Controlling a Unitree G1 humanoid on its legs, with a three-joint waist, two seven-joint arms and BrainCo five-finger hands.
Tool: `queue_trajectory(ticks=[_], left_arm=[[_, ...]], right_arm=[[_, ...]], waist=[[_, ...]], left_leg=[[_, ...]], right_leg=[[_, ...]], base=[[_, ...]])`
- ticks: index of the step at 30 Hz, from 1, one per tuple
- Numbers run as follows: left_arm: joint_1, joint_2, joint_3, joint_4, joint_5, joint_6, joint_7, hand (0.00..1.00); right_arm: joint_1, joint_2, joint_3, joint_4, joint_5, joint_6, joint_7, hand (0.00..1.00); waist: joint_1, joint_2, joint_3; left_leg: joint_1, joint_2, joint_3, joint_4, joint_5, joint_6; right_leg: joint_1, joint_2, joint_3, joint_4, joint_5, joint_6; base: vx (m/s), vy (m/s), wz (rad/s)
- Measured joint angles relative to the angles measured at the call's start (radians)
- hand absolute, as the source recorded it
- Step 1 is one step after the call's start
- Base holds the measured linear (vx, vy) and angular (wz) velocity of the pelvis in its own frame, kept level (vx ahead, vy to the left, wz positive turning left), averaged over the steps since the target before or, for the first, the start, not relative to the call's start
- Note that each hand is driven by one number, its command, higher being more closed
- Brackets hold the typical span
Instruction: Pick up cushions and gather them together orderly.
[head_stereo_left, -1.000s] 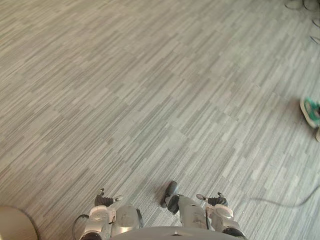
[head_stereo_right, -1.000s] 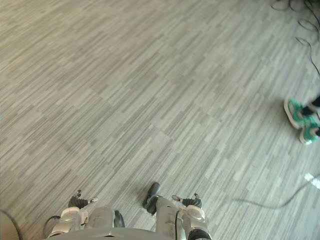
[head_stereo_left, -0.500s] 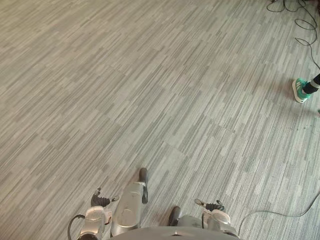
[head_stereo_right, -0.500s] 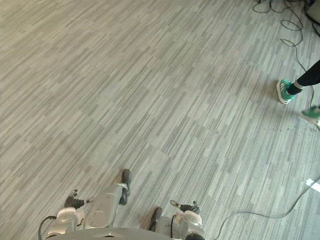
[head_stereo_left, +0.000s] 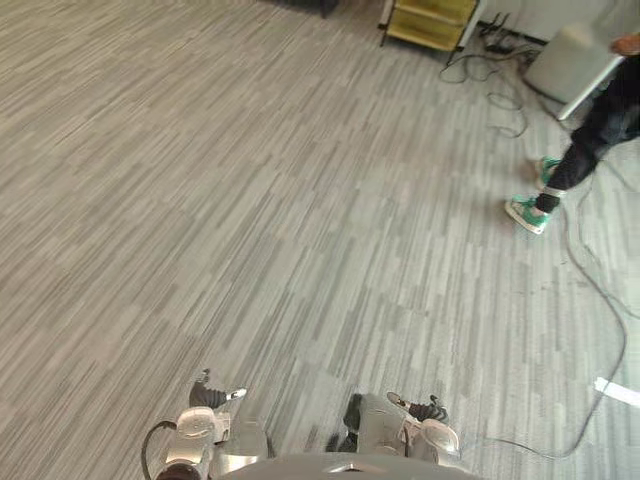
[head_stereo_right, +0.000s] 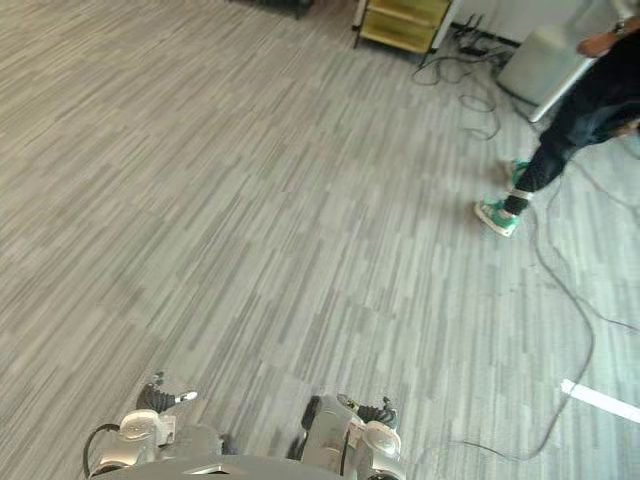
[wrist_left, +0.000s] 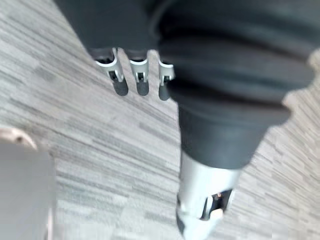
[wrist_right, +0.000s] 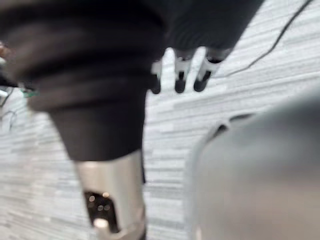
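Both hands hang empty at the robot's sides: the left hand (wrist_left: 142, 75) and the right hand (wrist_right: 181, 75) have their fingers straight and relaxed, and neither holds a cushion. In front of the robot spreads the grey striped carpet floor (head_stereo_left: 250, 200), so I judge that it must first walk to reach the cushions, and the danger is in the walking. A person in dark trousers and green shoes (head_stereo_left: 590, 140) stands near, on its right side. If the robot turns that way without care, it may bump into the legs. Dark loose cables (head_stereo_left: 495, 95) curl on the floor by the yellow metal rack (head_stereo_left: 430, 22). A foot could catch in them and bring the robot down. A shallow grasp could also let a soft cushion slip.
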Motion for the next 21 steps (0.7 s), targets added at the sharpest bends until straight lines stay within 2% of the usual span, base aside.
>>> queue_trajectory(ticks=[1,2,3,4,5,6,7,8,9,10,12,13,14,15,16,17,21], left_arm=[[0.002,-0.001,-0.003,0.008,0.001,0.0,-0.003,0.0],[0.001,0.0,-0.005,0.013,0.001,-0.001,-0.005,0.0],[0.002,0.003,-0.007,0.021,0.001,-0.001,-0.006,0.0],[0.003,0.004,-0.007,0.027,0.001,-0.001,-0.006,0.0],[-0.001,0.002,-0.009,0.044,0.001,-0.002,-0.006,0.0],[-0.01,-0.016,-0.01,0.072,0.002,-0.003,-0.006,0.0],[-0.013,-0.033,-0.013,0.085,0.004,-0.004,-0.008,0.0],[-0.013,-0.041,-0.012,0.088,0.006,-0.004,-0.008,0.0],[-0.013,-0.053,-0.009,0.093,0.01,-0.004,-0.006,0.0],[-0.013,-0.048,0.01,0.095,0.021,-0.004,-0.008,0.0],[-0.012,-0.046,0.014,0.093,0.026,-0.004,-0.009,0.0],[-0.01,-0.041,0.016,0.092,0.03,-0.005,-0.008,0.0],[-0.009,-0.04,0.019,0.086,0.031,-0.006,-0.01,0.0],[-0.009,-0.039,0.021,0.076,0.032,-0.006,-0.01,0.0],[-0.009,-0.037,0.02,0.073,0.034,-0.007,-0.01,0.0],[-0.007,-0.036,0.02,0.055,0.036,-0.012,-0.012,0.0],[0.0,-0.043,0.021,0.023,0.036,-0.016,-0.014,0.0]], right_arm=[[0.0,-0.002,0.0,0.004,0.01,-0.002,0.002,0.0],[-0.001,-0.004,0.0,0.01,0.015,-0.003,0.002,0.0],[-0.004,-0.007,0.0,0.015,0.023,-0.004,0.002,0.0],[-0.004,-0.008,0.0,0.019,0.026,-0.004,0.002,0.0],[-0.005,-0.017,0.001,0.021,0.032,-0.005,0.003,0.0],[-0.028,-0.041,0.007,0.033,0.031,-0.003,0.003,0.0],[-0.034,-0.053,0.005,0.041,0.033,-0.006,0.005,0.0],[-0.035,-0.056,-0.002,0.042,0.032,-0.007,0.004,0.0],[-0.034,-0.063,-0.001,0.044,0.028,-0.007,0.004,0.0],[-0.032,-0.062,0.002,0.045,0.025,-0.007,0.004,0.0],[-0.029,-0.061,0.004,0.044,0.021,-0.007,0.004,0.0],[-0.021,-0.053,0.015,0.046,0.019,-0.007,0.004,0.0],[-0.016,-0.054,0.02,0.049,0.018,-0.006,0.003,0.0],[-0.01,-0.053,0.024,0.053,0.018,-0.005,0.003,0.0],[-0.005,-0.054,0.027,0.056,0.018,-0.005,0.003,0.0],[0.005,-0.056,0.029,0.058,0.019,-0.001,0.003,0.0],[0.011,-0.056,0.032,0.057,0.022,0.0,0.002,0.0]], waist=[[-0.009,0.002,-0.001],[-0.015,0.002,-0.001],[-0.026,0.0,-0.003],[-0.032,-0.002,-0.004],[-0.041,-0.001,-0.011],[-0.03,0.059,-0.015],[-0.034,0.079,-0.019],[-0.035,0.085,-0.023],[-0.038,0.095,-0.029],[-0.05,0.104,-0.035],[-0.052,0.108,-0.035],[-0.047,0.111,-0.037],[-0.045,0.111,-0.037],[-0.043,0.114,-0.038],[-0.04,0.111,-0.037],[-0.032,0.101,-0.034],[-0.023,0.105,-0.034]], left_leg=[[0.021,0.008,-0.002,-0.016,0.003,-0.007],[0.029,0.01,-0.004,-0.022,0.003,-0.012],[0.044,0.013,-0.02,-0.027,-0.002,-0.027],[0.057,0.014,-0.034,-0.031,-0.008,-0.048],[0.077,0.023,-0.066,-0.036,-0.017,-0.072],[0.077,0.067,-0.087,-0.031,-0.001,-0.099],[0.074,0.073,-0.124,-0.02,0.027,-0.128],[0.075,0.077,-0.14,-0.005,0.037,-0.133],[0.07,0.091,-0.17,0.056,0.054,-0.133],[0.006,0.124,-0.211,0.259,0.105,-0.112],[-0.063,0.154,-0.226,0.427,0.203,-0.106],[-0.132,0.188,-0.223,0.591,0.278,-0.103],[-0.201,0.219,-0.212,0.722,0.261,-0.097],[-0.258,0.229,-0.192,0.808,0.24,-0.098],[-0.28,0.229,-0.182,0.831,0.23,-0.099],[-0.335,0.22,-0.143,0.841,0.201,-0.095],[-0.443,0.197,-0.077,0.763,0.147,-0.081]], right_leg=[[-0.014,0.02,0.012,-0.164,0.039,-0.014],[-0.016,0.028,0.021,-0.239,0.07,-0.018],[-0.016,0.038,0.047,-0.394,0.15,-0.025],[-0.009,0.043,0.064,-0.475,0.223,-0.029],[0.017,0.061,0.069,-0.506,0.384,-0.04],[0.012,0.101,0.059,-0.474,0.363,-0.058],[-0.003,0.11,0.059,-0.412,0.297,-0.066],[-0.009,0.11,0.058,-0.377,0.267,-0.072],[-0.006,0.117,0.054,-0.32,0.21,-0.08],[0.03,0.139,0.039,-0.291,0.142,-0.088],[0.069,0.161,0.036,-0.296,0.114,-0.097],[0.112,0.185,0.041,-0.317,0.096,-0.109],[0.152,0.207,0.05,-0.342,0.079,-0.121],[0.195,0.219,0.062,-0.368,0.068,-0.131],[0.219,0.222,0.068,-0.384,0.065,-0.132],[0.282,0.225,0.091,-0.432,0.062,-0.129],[0.403,0.223,0.12,-0.531,0.053,-0.116]], base=[[0.5,-0.277,-0.14],[0.36,-0.215,0.1],[0.3,-0.187,0.18],[0.43,-0.27,0.28],[0.52,-0.303,-0.01],[0.51,-0.29,-0.1],[0.38,-0.208,-0.24],[0.36,-0.215,-0.04],[0.44,-0.266,-0.01],[0.51,-0.306,-0.01],[0.31,-0.187,-0.1],[0.28,-0.142,-0.29],[0.36,-0.165,-0.38],[0.29,-0.104,-0.31],[0.35,-0.062,-0.35],[0.34,-0.039,-0.29],[0.32,0.031,-0.19]])
